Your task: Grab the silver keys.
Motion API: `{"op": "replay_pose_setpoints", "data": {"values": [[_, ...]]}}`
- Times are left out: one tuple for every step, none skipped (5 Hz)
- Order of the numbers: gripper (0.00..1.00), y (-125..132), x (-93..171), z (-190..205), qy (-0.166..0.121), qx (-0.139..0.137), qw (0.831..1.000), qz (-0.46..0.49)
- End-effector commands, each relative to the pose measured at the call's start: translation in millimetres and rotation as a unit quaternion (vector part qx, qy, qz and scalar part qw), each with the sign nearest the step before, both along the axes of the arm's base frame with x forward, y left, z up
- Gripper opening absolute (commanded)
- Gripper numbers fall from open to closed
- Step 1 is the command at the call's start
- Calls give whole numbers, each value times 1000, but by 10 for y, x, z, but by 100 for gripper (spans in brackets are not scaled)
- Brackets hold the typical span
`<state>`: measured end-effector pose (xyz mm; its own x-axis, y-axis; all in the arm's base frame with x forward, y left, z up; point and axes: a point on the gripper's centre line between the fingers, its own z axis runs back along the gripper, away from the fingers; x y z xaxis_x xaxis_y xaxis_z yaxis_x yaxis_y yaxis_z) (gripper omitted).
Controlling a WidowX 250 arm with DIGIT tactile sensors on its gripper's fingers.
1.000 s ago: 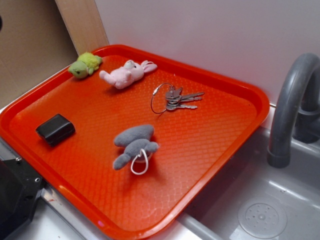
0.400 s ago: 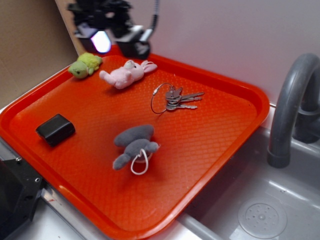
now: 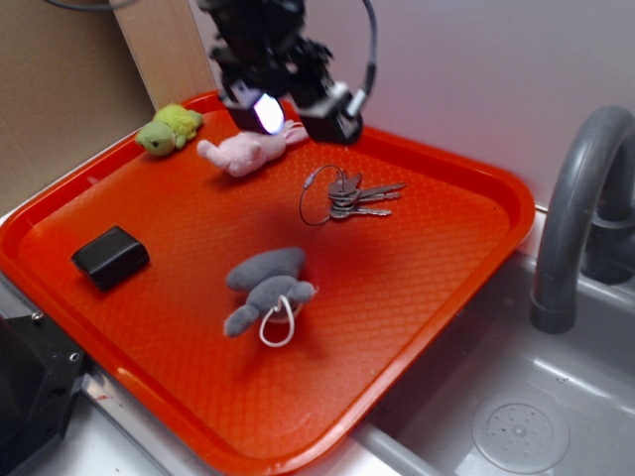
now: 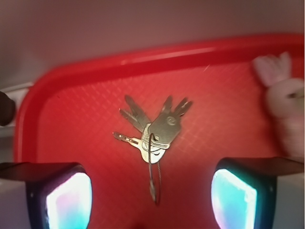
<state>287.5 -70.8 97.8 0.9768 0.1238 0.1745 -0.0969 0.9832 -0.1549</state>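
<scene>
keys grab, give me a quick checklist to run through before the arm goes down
1. Keys lie flat on the tray, touching nothing else: ok.
2. End effector open, holding nothing: ok.
3. Keys framed between the fingers in the wrist view: ok.
4. End effector directly above the keys: ok.
5. Pink toy clear of the descent path: cannot tell; it sits at the wrist view's right edge.
6. Wire ring lying flat: cannot tell.
</scene>
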Motion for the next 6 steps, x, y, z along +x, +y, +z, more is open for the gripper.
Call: {"op": "replay_pose_setpoints", "data": {"values": [[100,-189,102,-78,1,-3,1000,-16],[0,-223,214,-251,18,5,1000,-15],[0,-256,208,-279,20,9,1000,-20],[0,-258,189,-287,19,11,999,-24],[0,-221,189,-225,30,10,999,-30],[0,-13,-38,272,24,47,997,-54]]}}
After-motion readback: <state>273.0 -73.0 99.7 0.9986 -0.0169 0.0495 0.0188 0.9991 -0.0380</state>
